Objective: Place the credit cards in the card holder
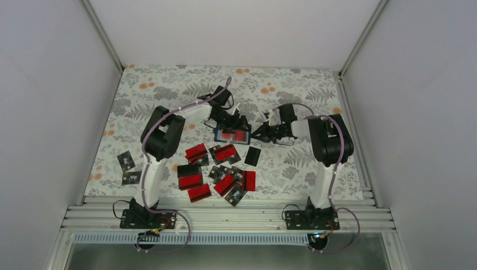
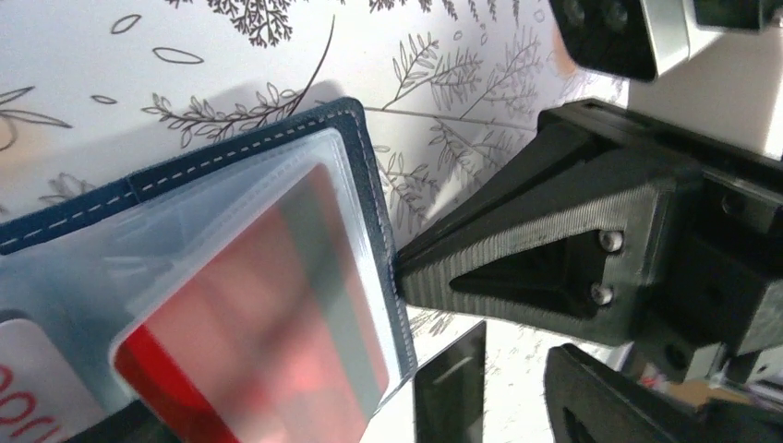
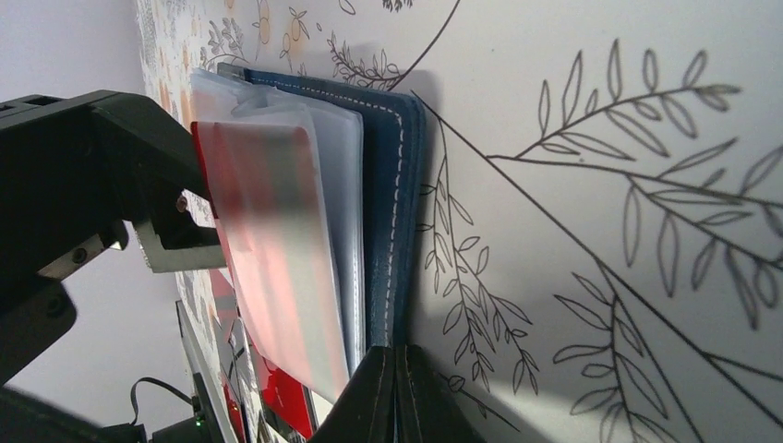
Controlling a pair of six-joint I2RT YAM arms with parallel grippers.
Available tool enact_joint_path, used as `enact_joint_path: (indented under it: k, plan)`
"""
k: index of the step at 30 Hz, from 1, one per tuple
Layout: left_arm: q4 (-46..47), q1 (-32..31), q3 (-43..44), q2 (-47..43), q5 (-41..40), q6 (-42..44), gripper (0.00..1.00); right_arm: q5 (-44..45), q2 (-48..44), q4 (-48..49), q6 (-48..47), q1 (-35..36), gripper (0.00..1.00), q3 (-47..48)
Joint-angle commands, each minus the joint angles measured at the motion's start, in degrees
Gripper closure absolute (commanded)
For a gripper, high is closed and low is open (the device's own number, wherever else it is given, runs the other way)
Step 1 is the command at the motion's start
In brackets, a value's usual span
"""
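The navy card holder [image 1: 217, 135] lies open at mid-table, its clear sleeves up. It also shows in the left wrist view [image 2: 362, 157] and the right wrist view [image 3: 388, 203]. A red card [image 1: 233, 135] sits mostly inside a sleeve [image 2: 258, 314], with a bare red edge sticking out [image 3: 205, 166]. My left gripper [image 1: 237, 122] is at that edge, open. My right gripper [image 3: 397, 374] is shut on the holder's navy cover at its right edge [image 1: 260, 134]. One of its ribbed fingers [image 2: 517, 258] touches the cover. Several loose red-and-black cards [image 1: 216, 169] lie nearer to me.
A plain black card [image 1: 252, 156] lies just right of the pile, close to the holder [image 2: 452, 388]. Two dark cards [image 1: 128, 170] lie apart at the left. White walls close the table on three sides, and a metal rail runs along the near edge.
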Motion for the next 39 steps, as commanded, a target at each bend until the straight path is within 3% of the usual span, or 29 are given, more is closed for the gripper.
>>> enact_joint_path:
  k: [1,6,15,28,33,39]
  plan:
    - [-3.82,0.12,-2.58,-3.78,-7.33,1.19,0.17,3.58,0.70,-3.83,-1.11,0.52,0.96,0.58]
    - [-4.05,0.27,-5.60,-9.14,-10.39,1.57,0.00,4.07,0.20,-5.07,-1.54,0.46,0.96,1.41]
    - [-5.71,0.67,-11.95,-21.37,-14.38,1.30,0.00,5.06,-1.60,-6.01,-1.95,0.11,0.95,1.36]
    - [-9.16,2.49,-21.17,-35.35,-35.73,4.64,0.00,8.08,-4.21,-9.44,-2.78,-0.11,0.93,2.52]
    - [-2.47,3.62,-26.05,-35.52,-36.88,7.48,0.08,8.37,-5.51,-11.16,-2.60,-0.04,0.89,2.77]
    - [0.02,3.65,-25.67,-31.13,-41.17,9.98,0.32,8.84,-6.73,-12.86,-2.56,-0.01,0.87,2.72]
